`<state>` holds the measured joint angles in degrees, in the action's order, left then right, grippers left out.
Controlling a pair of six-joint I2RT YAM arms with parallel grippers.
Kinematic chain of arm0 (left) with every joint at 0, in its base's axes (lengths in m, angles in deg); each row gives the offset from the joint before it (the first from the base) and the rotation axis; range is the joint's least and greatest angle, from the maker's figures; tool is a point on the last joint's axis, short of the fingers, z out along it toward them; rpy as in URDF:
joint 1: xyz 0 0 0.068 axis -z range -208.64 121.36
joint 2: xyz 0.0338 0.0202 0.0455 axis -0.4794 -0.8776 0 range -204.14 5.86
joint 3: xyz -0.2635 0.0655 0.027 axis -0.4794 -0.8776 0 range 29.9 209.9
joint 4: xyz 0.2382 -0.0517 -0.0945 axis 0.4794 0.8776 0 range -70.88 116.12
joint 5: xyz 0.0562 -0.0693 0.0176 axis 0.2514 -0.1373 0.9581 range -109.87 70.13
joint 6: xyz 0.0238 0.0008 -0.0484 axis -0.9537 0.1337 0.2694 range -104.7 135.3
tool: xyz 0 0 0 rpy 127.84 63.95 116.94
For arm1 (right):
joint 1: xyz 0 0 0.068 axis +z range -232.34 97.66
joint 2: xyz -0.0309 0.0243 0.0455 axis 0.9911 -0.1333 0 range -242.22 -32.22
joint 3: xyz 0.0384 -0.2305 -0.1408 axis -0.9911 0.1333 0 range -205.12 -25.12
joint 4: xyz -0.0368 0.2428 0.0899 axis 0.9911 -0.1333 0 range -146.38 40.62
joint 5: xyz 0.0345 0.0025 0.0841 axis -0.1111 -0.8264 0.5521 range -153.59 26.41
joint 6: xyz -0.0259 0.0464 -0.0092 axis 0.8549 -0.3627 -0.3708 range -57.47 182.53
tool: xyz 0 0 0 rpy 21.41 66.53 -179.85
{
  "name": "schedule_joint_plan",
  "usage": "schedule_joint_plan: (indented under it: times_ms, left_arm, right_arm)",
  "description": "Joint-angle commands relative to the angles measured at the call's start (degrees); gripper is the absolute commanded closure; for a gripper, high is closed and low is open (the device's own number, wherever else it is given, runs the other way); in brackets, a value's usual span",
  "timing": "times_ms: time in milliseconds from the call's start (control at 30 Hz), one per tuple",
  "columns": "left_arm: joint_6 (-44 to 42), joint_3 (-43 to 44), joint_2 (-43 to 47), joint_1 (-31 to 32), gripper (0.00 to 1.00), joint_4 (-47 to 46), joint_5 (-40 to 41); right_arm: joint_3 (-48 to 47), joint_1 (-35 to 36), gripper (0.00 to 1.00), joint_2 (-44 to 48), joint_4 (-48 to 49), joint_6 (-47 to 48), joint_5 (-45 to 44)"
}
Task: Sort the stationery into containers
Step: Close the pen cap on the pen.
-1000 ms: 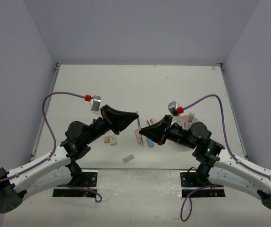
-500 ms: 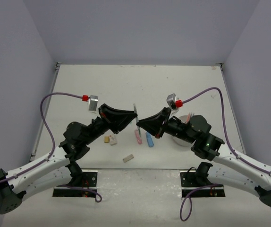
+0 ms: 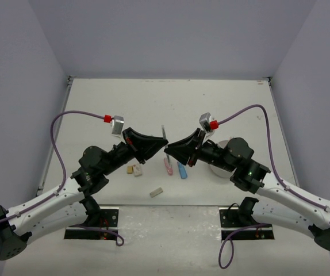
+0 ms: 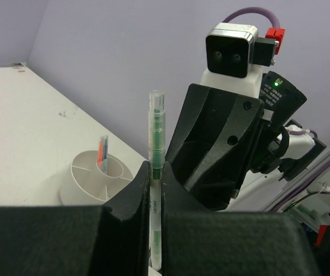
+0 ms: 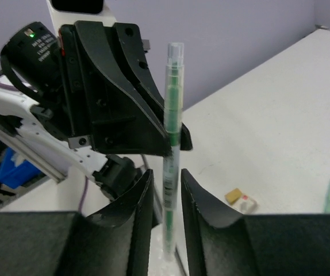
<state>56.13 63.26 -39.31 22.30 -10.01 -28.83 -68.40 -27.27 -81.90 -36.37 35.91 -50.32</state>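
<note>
Stationery and both arms, read from left to right. Your left gripper reaches in from the left, raised off the table, its jaws clamped on a green pen. Its wrist view shows that pen upright between the two fingers. Below this arm you find a tan block just beside a white block, and nearer the bases a pale block on its own. Under the raised pen lie a pink piece and a blue piece, side by side. Your right gripper meets the left one tip to tip. In its wrist view the fingers flank the same pen, narrowly parted, with a sliver of gap on one side. Farthest right, the white organizer sits half hidden behind the right arm. The left wrist view shows a slim orange-and-blue item standing in one compartment.
</note>
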Motion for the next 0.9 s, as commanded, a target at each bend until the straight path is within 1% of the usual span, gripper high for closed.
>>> schedule_joint_plan:
  times_ms: [0, 100, 167, 200, 233, 267, 300, 367, 400, 433, 467, 533, 700, 867]
  left_arm:
    - [-2.3, -0.2, 0.9, -0.1, 1.00, -2.7, -5.0]
    - [-2.7, -0.2, 1.6, -0.1, 1.00, -3.0, -5.7]
    - [-2.8, -0.2, 1.9, -0.1, 1.00, -2.9, -5.6]
    - [-2.9, -0.1, 2.0, -0.1, 1.00, -2.9, -5.6]
    - [-3.0, 0.1, 1.9, -0.1, 1.00, -2.4, -5.6]
    - [-3.3, 0.4, 1.9, -0.1, 0.98, -1.8, -5.2]
    - [-3.6, 0.7, 1.8, -0.1, 0.96, -1.1, -4.6]
    - [-3.9, 1.6, 1.6, -0.1, 0.66, 1.6, -1.5]
    - [-4.0, 2.2, 1.5, -0.1, 0.54, 3.2, -0.3]
    - [-4.4, 3.0, 1.4, -0.1, 0.38, 4.0, 1.3]
    - [-4.5, 3.8, 1.1, -0.1, 0.29, 5.4, 2.4]
    - [-5.2, 6.0, 0.0, -0.1, 0.26, 8.0, 4.5]
    - [-5.1, 8.4, -1.1, -0.1, 0.34, 9.2, 7.7]
    - [-5.3, 9.0, -0.9, -0.1, 0.38, 8.6, 6.6]
  right_arm:
    - [-3.1, 0.6, 0.67, -2.6, 3.3, 0.7, 8.6]
    - [-3.0, 0.6, 0.67, -4.0, 3.8, 0.0, 10.2]
    - [-2.9, 0.6, 0.70, -4.6, 4.0, -0.3, 10.5]
    - [-2.9, 0.6, 0.90, -4.6, 4.0, -0.3, 10.5]
    - [-2.9, 0.6, 0.98, -4.6, 4.0, -0.4, 10.3]
    - [-2.9, 0.6, 1.00, -4.5, 3.9, -0.4, 10.2]
    - [-2.9, 0.6, 1.00, -4.4, 3.8, -0.4, 10.1]
    - [-2.9, 0.6, 1.00, -4.4, 3.7, -0.3, 10.3]
    - [-2.9, 0.6, 1.00, -4.4, 3.6, -0.2, 10.5]
    - [-2.9, 0.6, 1.00, -4.6, 3.4, -0.1, 10.8]
    - [-2.9, 0.6, 1.00, -4.6, 3.4, 0.1, 11.1]
    - [-2.6, 0.6, 1.00, -5.6, 3.2, 0.3, 12.0]
    - [-1.0, 0.6, 1.00, -6.0, 3.9, 0.0, 12.5]
    - [-0.6, 0.6, 1.00, -5.8, 2.0, 0.9, 11.3]
